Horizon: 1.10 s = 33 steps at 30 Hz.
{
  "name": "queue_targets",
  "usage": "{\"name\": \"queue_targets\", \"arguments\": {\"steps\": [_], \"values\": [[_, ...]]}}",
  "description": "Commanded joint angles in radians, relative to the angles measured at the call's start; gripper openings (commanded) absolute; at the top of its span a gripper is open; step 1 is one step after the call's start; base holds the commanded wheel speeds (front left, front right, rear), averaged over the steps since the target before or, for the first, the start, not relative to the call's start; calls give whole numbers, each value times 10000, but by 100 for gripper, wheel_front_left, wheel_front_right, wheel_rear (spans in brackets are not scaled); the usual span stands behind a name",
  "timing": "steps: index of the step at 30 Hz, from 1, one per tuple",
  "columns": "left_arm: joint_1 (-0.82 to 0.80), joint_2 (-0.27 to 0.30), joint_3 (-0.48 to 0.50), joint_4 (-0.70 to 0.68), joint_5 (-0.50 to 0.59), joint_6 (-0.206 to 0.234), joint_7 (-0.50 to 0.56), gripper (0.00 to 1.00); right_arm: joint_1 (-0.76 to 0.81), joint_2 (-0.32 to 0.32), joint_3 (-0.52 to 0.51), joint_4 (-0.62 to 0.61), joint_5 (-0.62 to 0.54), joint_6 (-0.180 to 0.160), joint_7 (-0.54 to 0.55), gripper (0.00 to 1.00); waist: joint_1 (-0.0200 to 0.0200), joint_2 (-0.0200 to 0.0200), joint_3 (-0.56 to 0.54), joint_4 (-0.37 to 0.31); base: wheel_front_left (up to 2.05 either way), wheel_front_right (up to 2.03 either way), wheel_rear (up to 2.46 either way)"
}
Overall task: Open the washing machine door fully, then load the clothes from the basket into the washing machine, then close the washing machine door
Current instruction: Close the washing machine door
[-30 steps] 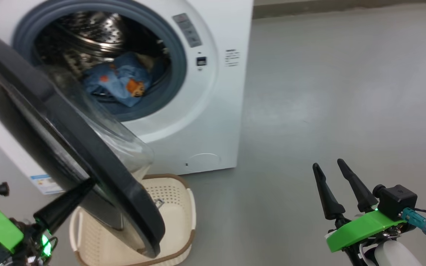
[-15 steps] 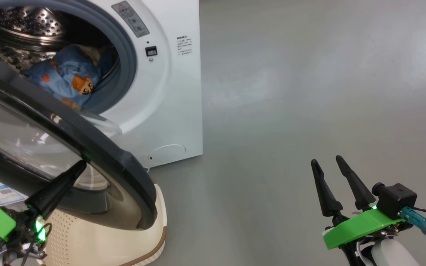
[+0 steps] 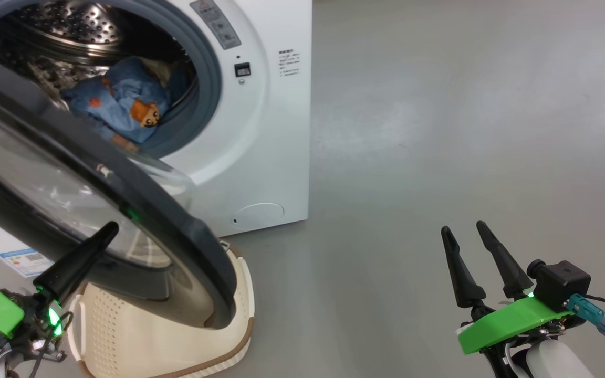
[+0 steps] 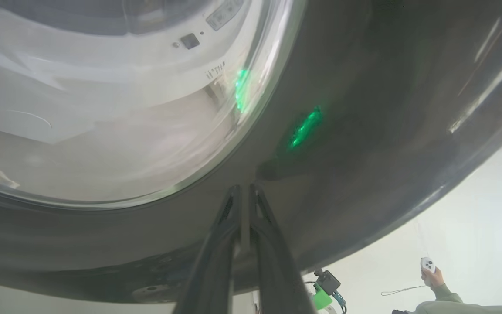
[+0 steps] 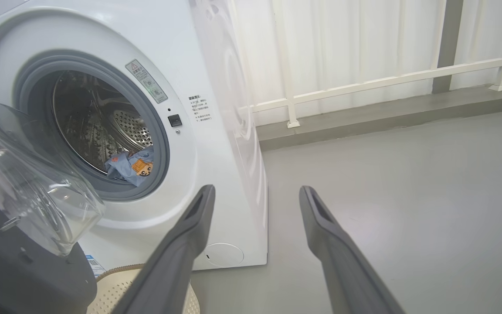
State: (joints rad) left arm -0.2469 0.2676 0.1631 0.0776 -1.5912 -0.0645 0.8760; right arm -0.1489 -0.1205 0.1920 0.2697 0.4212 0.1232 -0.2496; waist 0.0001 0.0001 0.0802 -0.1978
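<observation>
The white washing machine (image 3: pixel 276 131) stands at the upper left with its drum showing. Blue bear-print clothes (image 3: pixel 118 107) lie inside the drum, and the right wrist view has the clothes (image 5: pixel 131 165) at the gasket's lower edge. The black washing machine door (image 3: pixel 176 231) hangs partly open across the opening, glass bowl (image 5: pixel 28 183) facing the drum. My left gripper (image 3: pixel 108 230) is shut, tip against the door's outer black ring (image 4: pixel 320 174), with nothing held. The cream basket (image 3: pixel 239 320) sits on the floor under the door, much of its inside showing, empty. My right gripper (image 3: pixel 461 227) is open over bare floor.
Grey floor (image 3: pixel 439 131) spreads to the right of the machine. A white railing (image 5: pixel 364 83) and a raised ledge run along the back wall. A person's hand holding a small white controller (image 4: pixel 427 265) is at the lower right of the left wrist view.
The head camera has shifted, so the whole picture moved. The door now covers more of the drum opening, with my shut left gripper still at its outer face. My right gripper stays put.
</observation>
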Motion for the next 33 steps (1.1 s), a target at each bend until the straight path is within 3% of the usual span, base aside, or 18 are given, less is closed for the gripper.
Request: {"name": "queue_targets", "arguments": {"steps": [1,5,8,21,24,33], "values": [[-397,301,420,-170,103,-93,-74,0,-126,-50,188,-202,-94,75,-122,100,-1,-1,-70,139,0,0,0],[-284,299,497,-157,237,-213,-234,0,-137,-106,187,-171,-58,75,-122,100,-1,-1,-150,320,0,0,0],[-120,431,554,-228,598,-351,-457,100,-131,-147,169,-168,-33,75,-122,100,-1,-1,-185,442,0,0,0],[610,929,370,-1262,2990,-657,-3026,100,-134,-252,98,-162,10,75,-122,100,-1,-1,-241,907,0,0,0],[809,1151,260,-1553,3510,-659,-4428,100,-128,-269,94,-166,11,75,-122,100,-1,-1,-263,1002,0,0,0],[1495,1851,-663,-1563,4827,-660,-7059,100,-136,-315,90,-189,27,75,-122,100,-1,-1,-256,1098,0,0,0]]}}
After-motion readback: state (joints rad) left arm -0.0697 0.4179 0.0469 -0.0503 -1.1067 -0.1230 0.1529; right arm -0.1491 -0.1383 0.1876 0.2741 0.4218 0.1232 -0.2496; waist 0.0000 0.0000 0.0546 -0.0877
